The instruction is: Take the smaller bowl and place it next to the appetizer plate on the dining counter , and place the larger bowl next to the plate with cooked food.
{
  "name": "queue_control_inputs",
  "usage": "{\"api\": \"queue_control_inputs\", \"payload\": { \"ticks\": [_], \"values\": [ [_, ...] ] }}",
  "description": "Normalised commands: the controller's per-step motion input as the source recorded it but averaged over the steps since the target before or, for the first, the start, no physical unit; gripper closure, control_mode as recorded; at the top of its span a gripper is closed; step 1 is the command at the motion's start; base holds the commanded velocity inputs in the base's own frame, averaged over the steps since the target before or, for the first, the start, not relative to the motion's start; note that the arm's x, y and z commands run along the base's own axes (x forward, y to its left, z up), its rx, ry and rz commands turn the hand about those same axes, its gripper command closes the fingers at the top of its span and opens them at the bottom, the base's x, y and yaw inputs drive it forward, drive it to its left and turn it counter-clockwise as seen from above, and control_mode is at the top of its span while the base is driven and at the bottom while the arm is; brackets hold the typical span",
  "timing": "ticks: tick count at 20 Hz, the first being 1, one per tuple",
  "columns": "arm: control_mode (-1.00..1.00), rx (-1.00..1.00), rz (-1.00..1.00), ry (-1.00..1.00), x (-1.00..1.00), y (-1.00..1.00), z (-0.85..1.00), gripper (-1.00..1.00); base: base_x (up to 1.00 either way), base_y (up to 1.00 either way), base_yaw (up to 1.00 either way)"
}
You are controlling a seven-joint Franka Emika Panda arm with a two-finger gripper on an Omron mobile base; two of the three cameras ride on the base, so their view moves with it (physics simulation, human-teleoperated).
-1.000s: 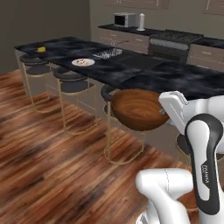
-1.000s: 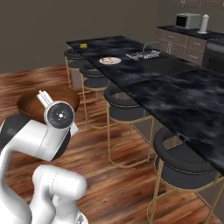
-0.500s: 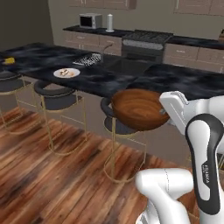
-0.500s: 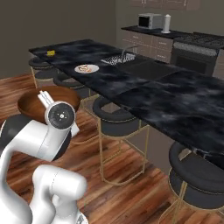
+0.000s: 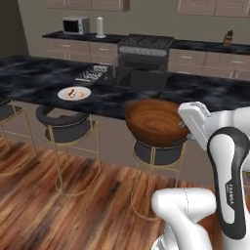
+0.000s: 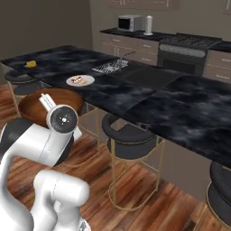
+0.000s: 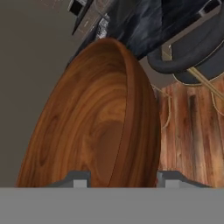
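We pinch the larger bowl (image 5: 155, 122) by its rim in the gripper (image 7: 119, 178), carried mid-frame before the dining counter (image 5: 39, 80); the plate with cooked food (image 5: 73, 93) sits centre-left.

The long desk (image 6: 149, 97) has a black top with white veins. On it lies a white plate with brown food (image 6: 80, 80), near the front edge. A small yellow piece (image 6: 30, 64) lies well apart, toward the far left end.
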Motion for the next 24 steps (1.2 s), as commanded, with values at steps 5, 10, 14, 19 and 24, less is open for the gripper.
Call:
{"api": "queue_control_inputs", "payload": {
  "ticks": [5, 10, 14, 19, 24],
  "values": [
    [1.00, 0.00, 0.00, 0.00, 0.00, 0.00, 0.00, 1.00, 0.91, 0.93, -0.37],
    [1.00, 0.00, 0.00, 0.00, 0.00, 0.00, 0.00, 1.00, 0.88, 0.78, -0.33],
    [1.00, 0.00, 0.00, 0.00, 0.00, 0.00, 0.00, 1.00, 0.80, 0.48, -0.18],
    [1.00, 0.00, 0.00, 0.00, 0.00, 0.00, 0.00, 1.00, 0.63, 0.20, -0.03],
    [1.00, 0.00, 0.00, 0.00, 0.00, 0.00, 0.00, 1.00, 0.57, 0.17, 0.00]
  ]
}}
